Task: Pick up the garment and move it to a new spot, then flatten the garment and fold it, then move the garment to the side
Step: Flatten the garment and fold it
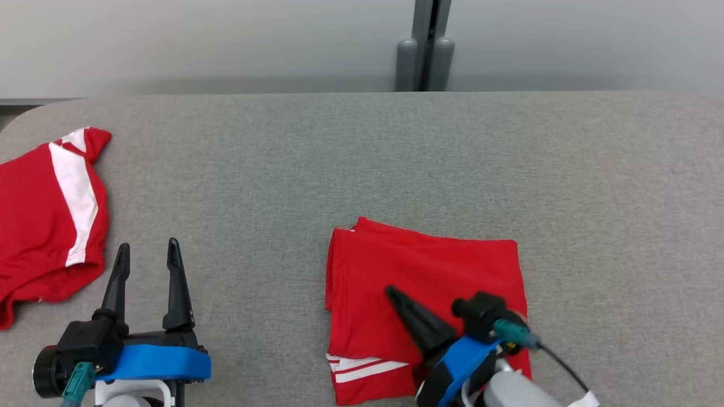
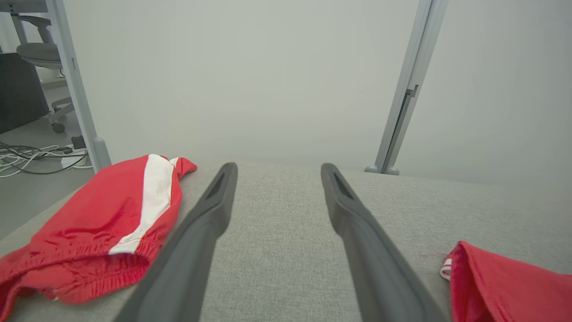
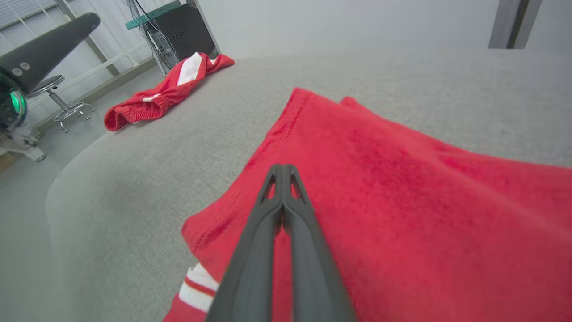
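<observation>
Garment lies folded beneath the clenched right claw; left claw gapes.

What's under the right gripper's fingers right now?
The folded red garment, with white stripes at its near edge, lies under the shut fingers of the right gripper. The grey table beneath the cloth is covered, as are the inner folded layers. Contact cannot be told.

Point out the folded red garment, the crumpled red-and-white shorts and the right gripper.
Folded red garment (image 1: 430, 265): head view, upper middle.
Crumpled red-and-white shorts (image 1: 34, 226): head view, red panel.
Right gripper (image 3: 282, 172): right wrist view, closed fingertips.
</observation>
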Robot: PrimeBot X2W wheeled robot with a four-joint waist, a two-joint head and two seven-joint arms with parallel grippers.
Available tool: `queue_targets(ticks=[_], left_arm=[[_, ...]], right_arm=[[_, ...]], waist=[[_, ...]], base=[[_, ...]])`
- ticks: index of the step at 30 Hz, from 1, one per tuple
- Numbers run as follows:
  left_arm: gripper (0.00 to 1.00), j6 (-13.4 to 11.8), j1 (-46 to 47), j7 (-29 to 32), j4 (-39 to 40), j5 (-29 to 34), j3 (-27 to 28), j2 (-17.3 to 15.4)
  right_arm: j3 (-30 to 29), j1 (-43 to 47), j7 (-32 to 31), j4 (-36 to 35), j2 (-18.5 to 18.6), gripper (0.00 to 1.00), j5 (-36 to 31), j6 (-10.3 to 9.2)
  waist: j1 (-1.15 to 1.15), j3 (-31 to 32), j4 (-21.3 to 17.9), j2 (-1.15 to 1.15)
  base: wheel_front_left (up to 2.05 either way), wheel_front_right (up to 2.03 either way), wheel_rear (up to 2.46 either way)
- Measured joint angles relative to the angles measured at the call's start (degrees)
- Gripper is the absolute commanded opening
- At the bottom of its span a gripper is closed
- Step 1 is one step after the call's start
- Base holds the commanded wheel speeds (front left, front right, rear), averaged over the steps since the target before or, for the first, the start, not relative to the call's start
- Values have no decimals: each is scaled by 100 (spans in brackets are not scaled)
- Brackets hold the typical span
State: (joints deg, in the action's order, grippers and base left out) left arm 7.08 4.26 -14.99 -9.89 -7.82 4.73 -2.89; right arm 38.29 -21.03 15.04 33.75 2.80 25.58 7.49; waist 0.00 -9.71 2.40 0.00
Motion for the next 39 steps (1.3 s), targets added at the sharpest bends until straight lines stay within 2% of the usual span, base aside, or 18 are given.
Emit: queue_targets(ticks=[4, 5, 8, 9, 15, 20, 28, 39], left_arm=[[100, -2, -58, 0, -22, 32, 44, 0], [100, -2, -62, 0, -20, 35, 42, 0], [100, -2, -84, -1, -31, 56, 46, -1], [100, -2, -101, -1, -41, 75, 48, 1], [100, -5, -175, 0, -102, 87, 69, 0], [100, -4, -237, 0, -146, 133, 76, 0], [100, -4, -439, 0, -202, 180, 56, 1], [100, -7, -693, -1, -101, 407, 56, 0]], right_arm=[[-769, 45, 0, -287, 101, 0, -261, 0], [-965, 86, 1, -355, 149, 8, -320, 0], [-1479, 265, 0, -563, 282, 62, -522, 0], [-1641, 316, 0, -626, 314, 99, -563, 0], [-2486, 649, 0, -947, 348, 100, -881, 0], [-2910, 919, 0, -1176, 298, 100, -1104, 0], [-3470, 1410, 1, -1483, 158, 100, -1404, 0], [-3866, 1836, 0, -1918, 51, 100, -1731, 0]], waist=[[0, 93, -144, 0], [0, 121, -180, 0], [0, 213, -289, 0], [0, 245, -325, 0], [0, 411, -511, 0], [0, 542, -597, 0], [-1, 816, -577, 0], [0, 965, -441, 0]], base=[[0, 0, 0], [0, 0, 0], [0, 0, 0], [0, 0, 0], [0, 0, 0], [0, 0, 0], [0, 0, 0], [0, 0, 0]])
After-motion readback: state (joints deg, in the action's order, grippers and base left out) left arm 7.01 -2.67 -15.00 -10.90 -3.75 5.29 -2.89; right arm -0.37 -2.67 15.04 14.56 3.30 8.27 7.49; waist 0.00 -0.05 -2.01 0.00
